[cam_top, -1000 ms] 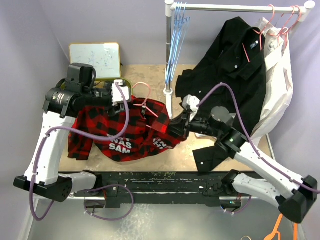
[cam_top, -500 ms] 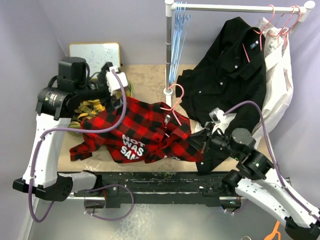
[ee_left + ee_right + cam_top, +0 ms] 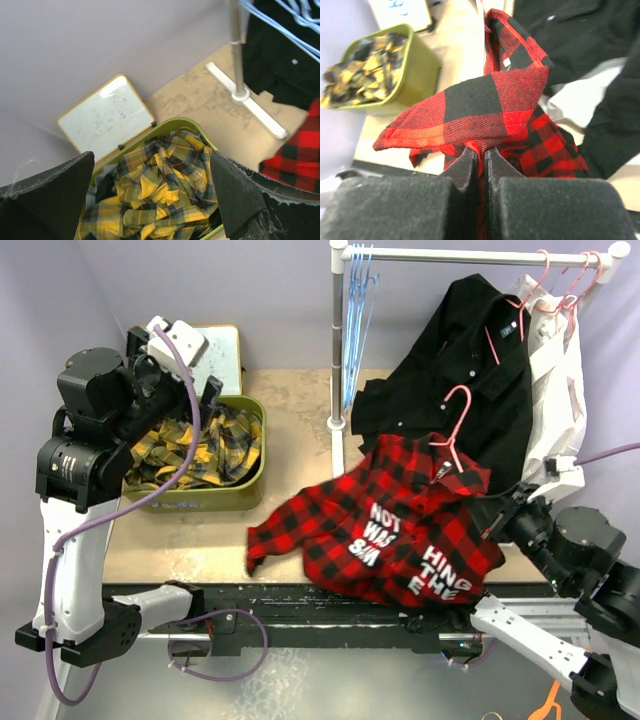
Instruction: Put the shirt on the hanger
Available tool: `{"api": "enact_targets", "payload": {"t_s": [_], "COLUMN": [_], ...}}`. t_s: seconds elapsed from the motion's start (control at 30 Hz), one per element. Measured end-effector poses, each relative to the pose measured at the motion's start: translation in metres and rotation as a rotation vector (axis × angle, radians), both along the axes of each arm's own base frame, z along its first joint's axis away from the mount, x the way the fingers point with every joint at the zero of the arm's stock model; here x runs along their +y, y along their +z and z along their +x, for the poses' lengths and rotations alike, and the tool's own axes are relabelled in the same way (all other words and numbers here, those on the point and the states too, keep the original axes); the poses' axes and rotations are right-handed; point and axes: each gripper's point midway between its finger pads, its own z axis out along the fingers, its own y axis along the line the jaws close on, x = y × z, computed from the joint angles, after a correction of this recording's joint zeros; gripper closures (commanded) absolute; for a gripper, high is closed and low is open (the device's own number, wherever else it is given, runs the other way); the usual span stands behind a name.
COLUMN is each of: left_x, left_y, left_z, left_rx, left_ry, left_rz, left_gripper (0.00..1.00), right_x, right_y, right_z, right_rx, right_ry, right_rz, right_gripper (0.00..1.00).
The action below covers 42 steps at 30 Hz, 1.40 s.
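The red-and-black check shirt [image 3: 400, 525] hangs lifted and spread over the table's near right edge, white lettering showing. The pink wire hanger [image 3: 456, 420] pokes its hook out of the shirt's collar, in front of the black shirt. My right gripper [image 3: 497, 517] is shut on a fold of the shirt's edge; in the right wrist view the jaws [image 3: 481, 150] pinch red check cloth [image 3: 485, 105]. My left gripper [image 3: 195, 390] is open and empty, raised at the back left above the bin; its fingers [image 3: 247, 197] stand wide apart.
A green bin [image 3: 252, 472] holds yellow-green plaid cloth [image 3: 190, 450]. A whiteboard [image 3: 225, 345] leans behind it. The clothes rack pole [image 3: 340, 340] carries light blue hangers [image 3: 358, 300], a black shirt [image 3: 480, 350] and a white shirt [image 3: 555, 370]. An orange hanger [image 3: 555, 700] lies bottom right.
My right gripper has pulled the shirt and hanger to the right and lifted them. My left gripper has left the shirt and risen to the back left over the bin.
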Motion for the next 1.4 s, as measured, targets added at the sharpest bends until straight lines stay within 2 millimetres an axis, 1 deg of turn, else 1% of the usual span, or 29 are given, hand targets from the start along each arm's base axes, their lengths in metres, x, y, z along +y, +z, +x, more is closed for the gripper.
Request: {"api": "enact_targets", "payload": {"t_s": [0.07,0.13,0.2,0.27,0.37,0.47,0.53,0.6,0.63,0.7,0.77,0.8,0.9,1.03,1.1,1.17,1.23,1.4], "left_x": [0.011,0.021,0.03,0.038,0.048,0.056,0.063,0.068,0.07,0.074,0.077,0.078,0.081,0.082,0.082,0.082,0.082,0.083], "left_y": [0.003,0.006,0.007,0.007,0.009,0.012,0.016,0.019,0.02,0.022,0.023,0.022,0.017,0.009,0.006,0.004,0.004,0.003], "left_z": [0.003,0.006,0.007,0.007,0.006,0.004,0.001,-0.002,-0.003,-0.007,-0.01,-0.011,-0.013,-0.01,-0.007,-0.006,-0.006,-0.004], "left_rx": [0.0,-0.005,-0.011,-0.016,-0.024,-0.039,-0.055,-0.069,-0.075,-0.085,-0.093,-0.095,-0.091,-0.074,-0.066,-0.062,-0.063,-0.065], "left_ry": [0.092,0.172,0.24,0.295,0.36,0.408,0.438,0.463,0.472,0.486,0.496,0.501,0.515,0.528,0.532,0.535,0.537,0.539], "left_rz": [-0.059,-0.102,-0.135,-0.166,-0.198,-0.218,-0.223,-0.225,-0.226,-0.228,-0.232,-0.231,-0.226,-0.213,-0.207,-0.202,-0.197,-0.196], "left_gripper": [0.01,0.01,0.01,0.01,0.01,0.01,0.01,0.01,0.01,0.01,0.01,0.01,0.01,0.01,0.01,0.01,0.01,0.01], "right_x": [-0.016,-0.025,-0.029,-0.029,-0.018,0.0,0.013,0.025,0.028,0.03,0.025,0.018,-0.001,-0.023,-0.03,-0.034,-0.037,-0.042], "right_y": [0.011,0.02,0.029,0.037,0.049,0.065,0.08,0.09,0.095,0.106,0.119,0.131,0.155,0.178,0.183,0.183,0.177,0.155], "right_z": [0.002,0.008,0.019,0.033,0.062,0.097,0.12,0.14,0.149,0.16,0.168,0.172,0.18,0.19,0.199,0.209,0.22,0.25], "right_rx": [0.021,0.031,0.028,0.01,-0.034,-0.092,-0.146,-0.188,-0.209,-0.241,-0.266,-0.286,-0.326,-0.362,-0.367,-0.363,-0.347,-0.295], "right_ry": [-0.073,-0.126,-0.169,-0.198,-0.223,-0.239,-0.253,-0.261,-0.269,-0.284,-0.306,-0.334,-0.399,-0.465,-0.482,-0.484,-0.479,-0.451], "right_rz": [-0.054,-0.107,-0.169,-0.233,-0.32,-0.392,-0.419,-0.447,-0.467,-0.495,-0.507,-0.503,-0.484,-0.46,-0.458,-0.463,-0.473,-0.479], "right_gripper": [1.0,1.0,1.0,1.0,1.0,1.0,1.0,1.0,1.0,1.0,1.0,1.0,1.0,1.0,1.0,1.0,1.0,1.0]}}
